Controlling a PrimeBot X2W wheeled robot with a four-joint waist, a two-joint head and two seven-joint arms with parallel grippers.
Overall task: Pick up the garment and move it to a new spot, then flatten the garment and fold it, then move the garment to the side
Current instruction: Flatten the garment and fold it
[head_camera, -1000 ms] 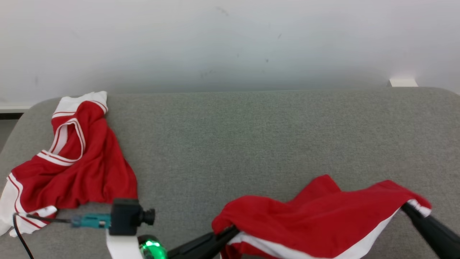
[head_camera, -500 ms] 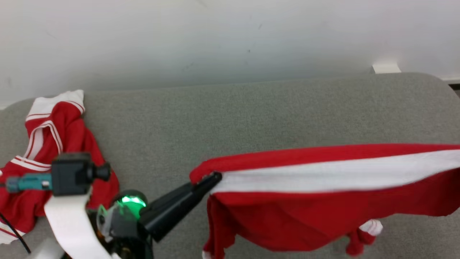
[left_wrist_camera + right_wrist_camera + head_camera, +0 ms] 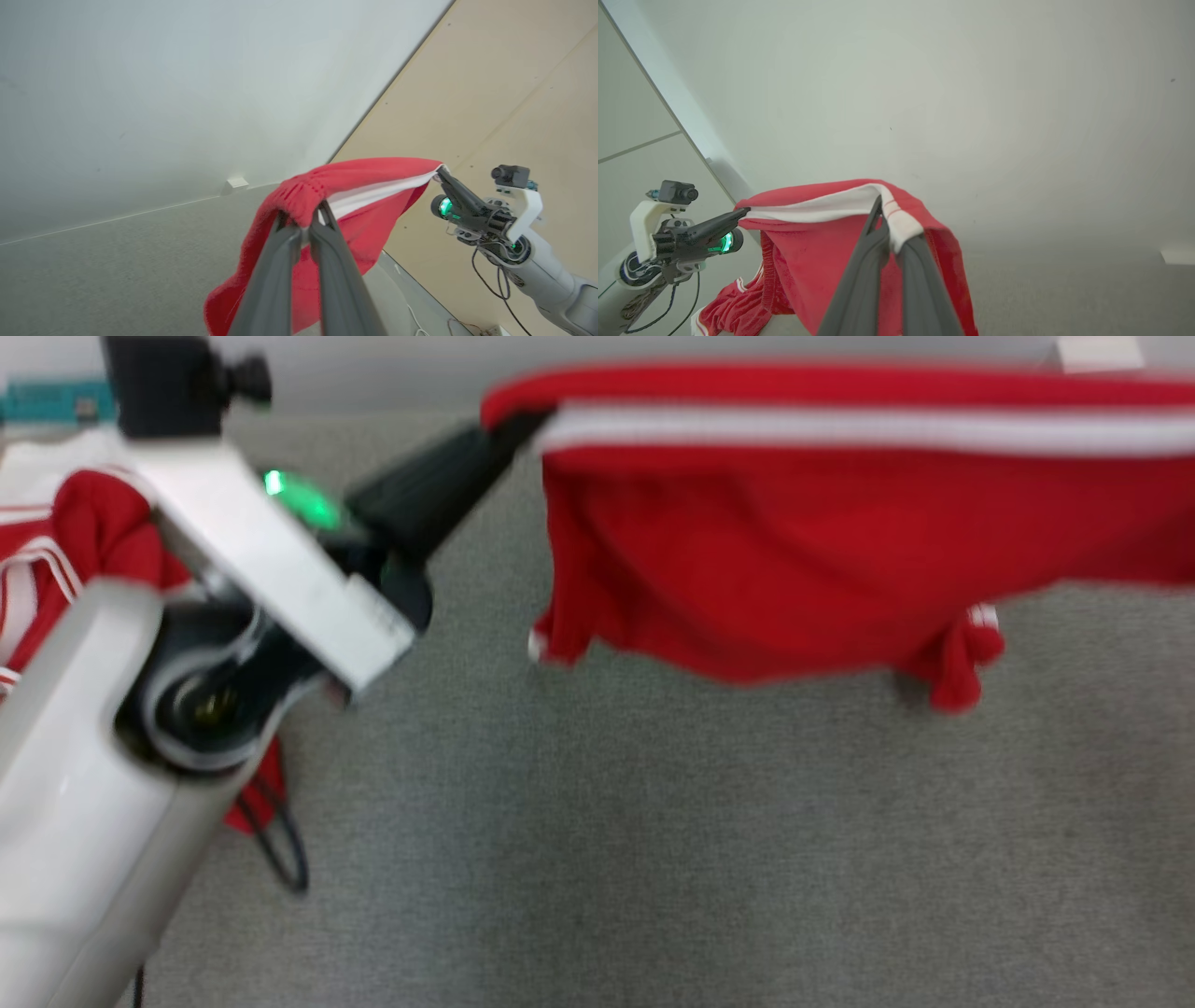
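Observation:
The garment (image 3: pixel 794 541) is red with a white band along its top edge. It hangs stretched between my two grippers, above the grey padded surface (image 3: pixel 653 859). My left gripper (image 3: pixel 532 422) is shut on its left corner, and my right gripper (image 3: pixel 885 224) is shut on the white-banded right corner. In the left wrist view my left gripper (image 3: pixel 301 219) pinches bunched red cloth (image 3: pixel 355 228), with my right gripper (image 3: pixel 438 170) at the far end. The right wrist view has the garment (image 3: pixel 812 252) sagging below the taut edge toward my left gripper (image 3: pixel 745 211).
A second red and white garment (image 3: pixel 84 523) lies crumpled at the surface's left end, behind my left forearm (image 3: pixel 112 784); it is also in the right wrist view (image 3: pixel 733 308). A pale wall stands behind the surface.
The garment went from being held low and slack between both grippers to being lifted higher and pulled taut. The head camera has tilted down, so the whole picture has shifted.

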